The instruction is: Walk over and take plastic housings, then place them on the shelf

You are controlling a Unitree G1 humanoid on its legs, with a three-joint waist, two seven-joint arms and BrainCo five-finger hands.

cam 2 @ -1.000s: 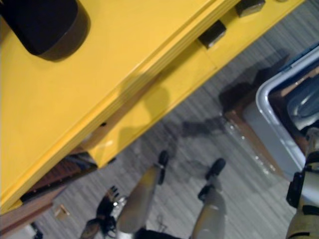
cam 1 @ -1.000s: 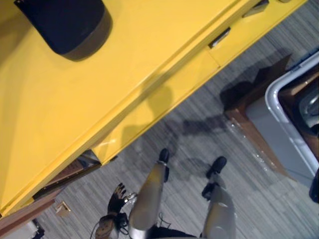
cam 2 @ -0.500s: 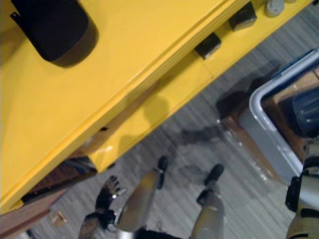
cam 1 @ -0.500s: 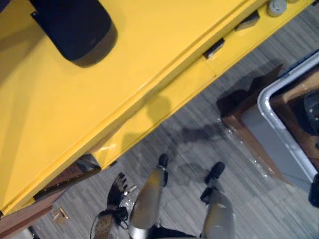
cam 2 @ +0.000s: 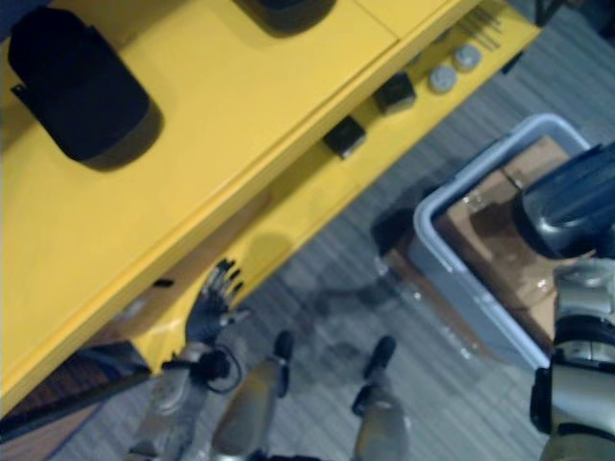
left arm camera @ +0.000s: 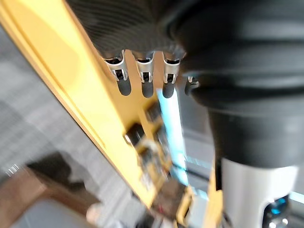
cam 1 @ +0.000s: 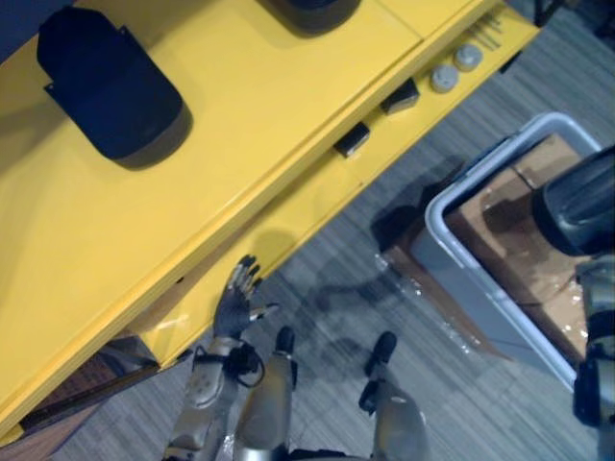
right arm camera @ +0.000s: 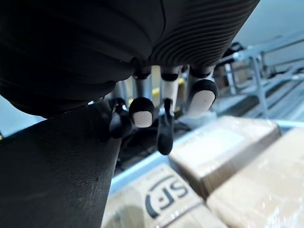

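Yellow desk (cam 1: 288, 125) crosses the room, with a grey bin (cam 1: 461, 274) to its right. A black housing (cam 1: 110, 86) lies on the desk top, pointing across it. It is up-left of the nearer left hand (cam 1: 235, 303), which is splayed and empty. Right hand (right arm camera: 141, 110) hangs over the bin, holding a black housing.

dark round logo with 2 bold letters, printed on a film-wrapped cardboard box (right arm camera: 190, 209)

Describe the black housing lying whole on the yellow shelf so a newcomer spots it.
Start at the big yellow shelf across the head views. On its top, toward the robot's left, lies a black housing with one rounded end. Its neighbour is cut off by the view's edge.
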